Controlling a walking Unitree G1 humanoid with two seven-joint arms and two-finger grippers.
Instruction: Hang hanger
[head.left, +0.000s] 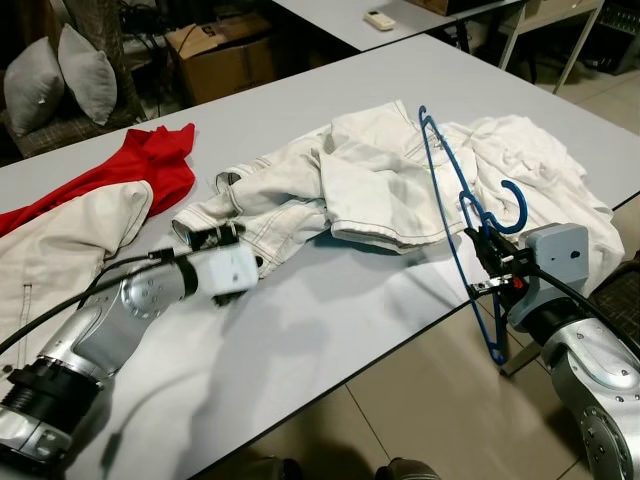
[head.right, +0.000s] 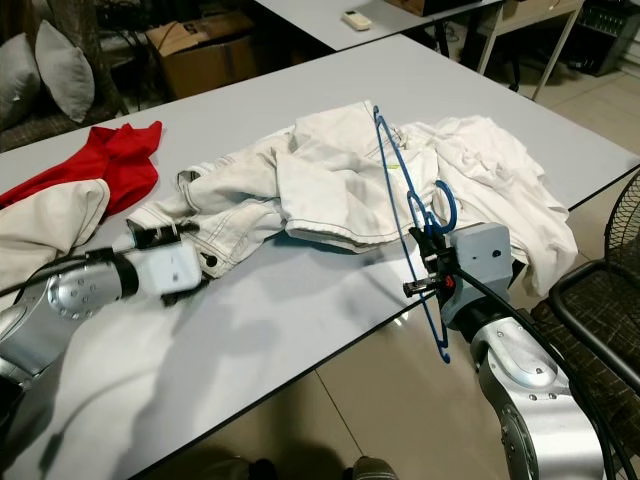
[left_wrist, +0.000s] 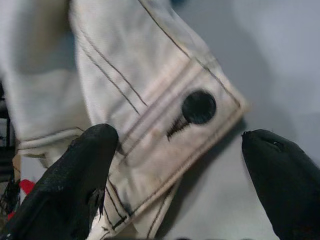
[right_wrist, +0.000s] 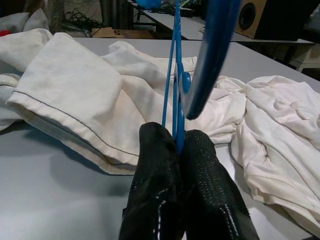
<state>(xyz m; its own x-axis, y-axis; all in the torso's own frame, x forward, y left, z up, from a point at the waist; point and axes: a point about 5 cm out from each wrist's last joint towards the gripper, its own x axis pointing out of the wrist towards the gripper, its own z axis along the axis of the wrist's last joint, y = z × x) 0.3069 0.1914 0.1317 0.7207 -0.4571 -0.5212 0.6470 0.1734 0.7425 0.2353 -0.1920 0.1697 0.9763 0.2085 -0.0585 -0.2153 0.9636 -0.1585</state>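
A blue wire hanger (head.left: 447, 216) stands on edge over the table's right front edge, its hook (head.left: 508, 209) curling up near my right wrist. My right gripper (head.left: 490, 262) is shut on its wire near the neck; in the right wrist view the two fingers (right_wrist: 200, 190) pinch the blue wire (right_wrist: 176, 105). White jeans (head.left: 330, 185) lie crumpled across the middle of the table. My left gripper (head.left: 217, 237) is open at their waistband end, and the left wrist view has its fingers (left_wrist: 80, 175) on either side of the band with the black button (left_wrist: 199, 106).
A white shirt (head.left: 530, 165) lies heaped at the table's right end. A red garment (head.left: 140, 165) and another white garment (head.left: 60, 240) lie at the left. The grey table (head.left: 320, 330) ends at a tiled floor. A black mesh chair (head.right: 600, 310) stands at the right; a cardboard box (head.left: 220, 50) sits behind.
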